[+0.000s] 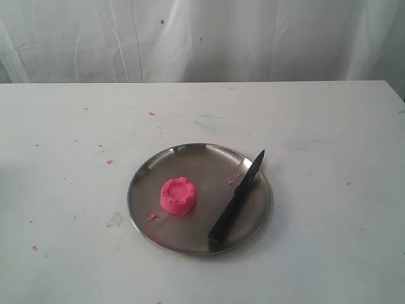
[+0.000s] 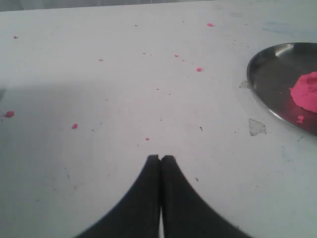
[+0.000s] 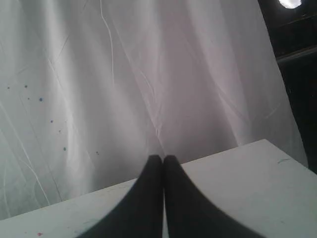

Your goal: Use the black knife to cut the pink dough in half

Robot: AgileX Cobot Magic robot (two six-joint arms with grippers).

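The pink dough (image 1: 178,196), a squat round puck with a crimped top, sits left of centre on a round steel plate (image 1: 190,158). The black knife (image 1: 238,195) lies on the plate's right side, its point toward the far rim and its handle at the near rim. Neither arm shows in the exterior view. My left gripper (image 2: 161,157) is shut and empty over bare table, with the plate (image 2: 267,69) and the dough (image 2: 306,91) off to one side of it. My right gripper (image 3: 163,157) is shut and empty, facing the white curtain past the table's edge.
Tiny pink crumbs (image 1: 109,161) are scattered over the white table (image 1: 329,209) and on the plate (image 1: 152,216). A small clear scrap (image 1: 115,220) lies left of the plate. A white curtain (image 1: 202,38) hangs behind the table's far edge.
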